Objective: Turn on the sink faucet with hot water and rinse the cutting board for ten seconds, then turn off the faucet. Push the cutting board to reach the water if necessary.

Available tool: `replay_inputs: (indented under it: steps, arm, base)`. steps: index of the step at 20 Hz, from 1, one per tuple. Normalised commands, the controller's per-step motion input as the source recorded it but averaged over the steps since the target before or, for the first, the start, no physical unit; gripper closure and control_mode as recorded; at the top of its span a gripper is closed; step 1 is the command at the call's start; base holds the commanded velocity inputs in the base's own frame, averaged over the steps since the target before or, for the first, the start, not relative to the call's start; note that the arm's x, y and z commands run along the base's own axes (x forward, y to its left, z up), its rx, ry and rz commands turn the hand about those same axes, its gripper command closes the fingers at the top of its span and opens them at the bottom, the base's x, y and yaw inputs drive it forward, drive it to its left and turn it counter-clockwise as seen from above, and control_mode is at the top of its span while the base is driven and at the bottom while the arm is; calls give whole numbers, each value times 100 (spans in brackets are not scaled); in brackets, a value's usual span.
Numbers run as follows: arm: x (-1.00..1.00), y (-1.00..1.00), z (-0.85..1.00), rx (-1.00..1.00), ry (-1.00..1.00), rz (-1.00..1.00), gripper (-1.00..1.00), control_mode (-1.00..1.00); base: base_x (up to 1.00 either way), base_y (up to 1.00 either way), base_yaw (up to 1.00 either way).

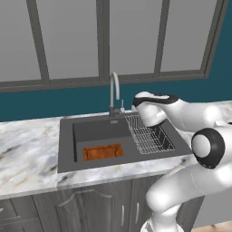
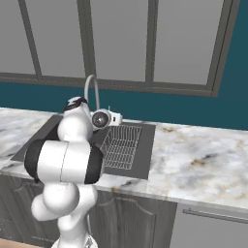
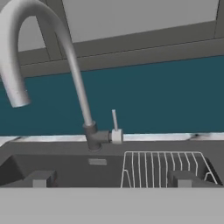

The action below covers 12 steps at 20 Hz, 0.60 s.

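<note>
Orange-brown and easy to spot, the cutting board [image 1: 103,152] lay flat on the floor of the sink [image 1: 66,145], toward the front of the basin and forward of where the spout points down. That placement made sense to me: it was already in the basin to be rinsed, but it sat a bit off from under the spout, so it might have needed a nudge once water ran.

No water was coming out of the sink faucet [image 1: 113,93] at that point, and the little lever [image 3: 114,120] stood straight up beside the base, so I'd say the tap was off and the very first step wasn't done yet.

The gripper [image 3: 111,183] hung over the wire dish rack [image 1: 147,134] on the right side of the basin, aimed at the faucet base. The jaws were spread as wide as they go and held nothing, with the lever lined up roughly between the two tips in the hand view. Looked to me like a setup for reaching in and working that lever.

The marble surface [image 1: 27,149] ran along both sides of the basin.
</note>
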Motion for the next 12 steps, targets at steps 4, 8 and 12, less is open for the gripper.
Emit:
replay_inputs:
  steps: [4, 8, 12]
  arm:
    - [27, 0, 0, 0, 0, 0, -100, -100]
    - [34, 0, 0, 0, 0, 0, -100, -100]
    - [38, 0, 0, 0, 0, 0, -100, -100]
  base:
    - [0, 0, 0]
    - [0, 0, 0]
    - [0, 0, 0]
